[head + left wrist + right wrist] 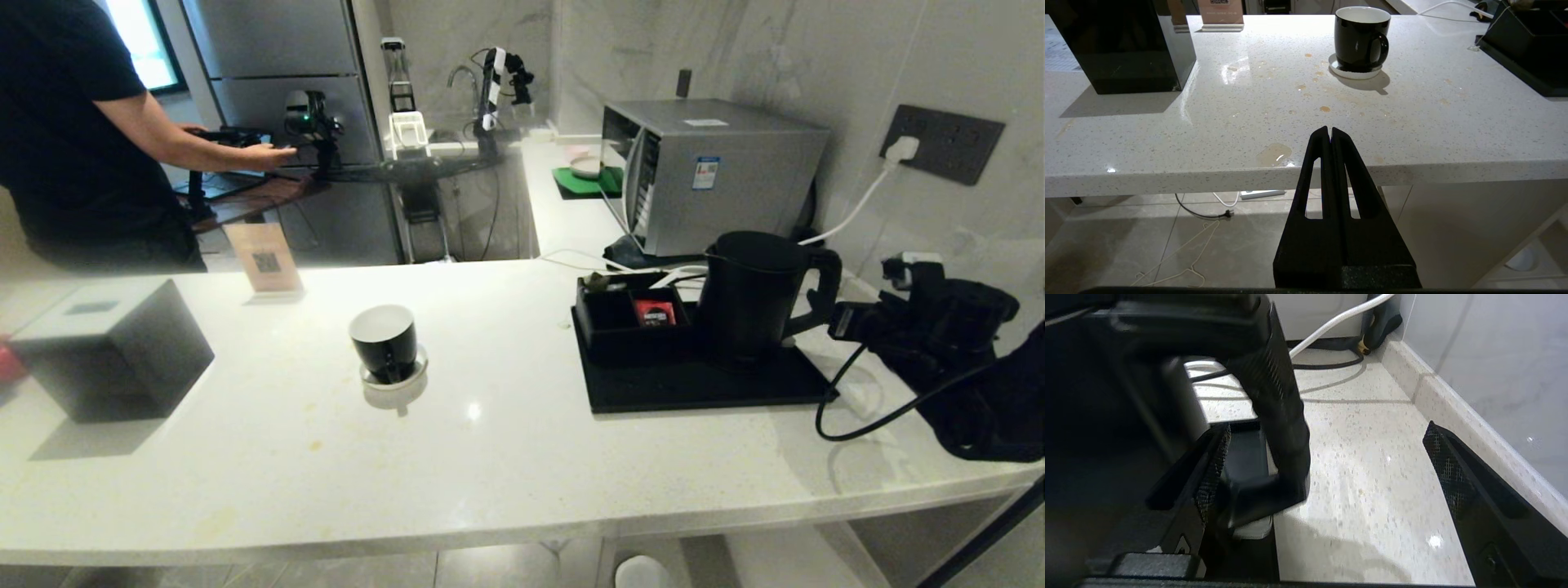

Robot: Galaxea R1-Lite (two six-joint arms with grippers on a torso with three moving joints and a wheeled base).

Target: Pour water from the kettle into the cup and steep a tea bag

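The task is at its very start, by the look of it. The kettle [751,298] stands upright on the black tray [694,388] at the right of the head view, untouched and not yet lifted. The cup [384,341] sits on a small white saucer [395,377] near the middle of the surface [506,425], well apart from the kettle; its white inside shows no water or tea bag as far as can be seen. No tea bag can be made out anywhere; the compartment box [633,314] on the tray holds small packets.

The right pincer [1327,473] is spread wide and grips nothing. In the right wrist view the kettle's handle [1278,416] stands between its fingers, close to one of them, so the grasp looks about to be made. The left pincer [1329,134] is fully closed and empty, parked before the edge of the surface.

Left to do: grasping the handle, carrying, pouring, then steeping.
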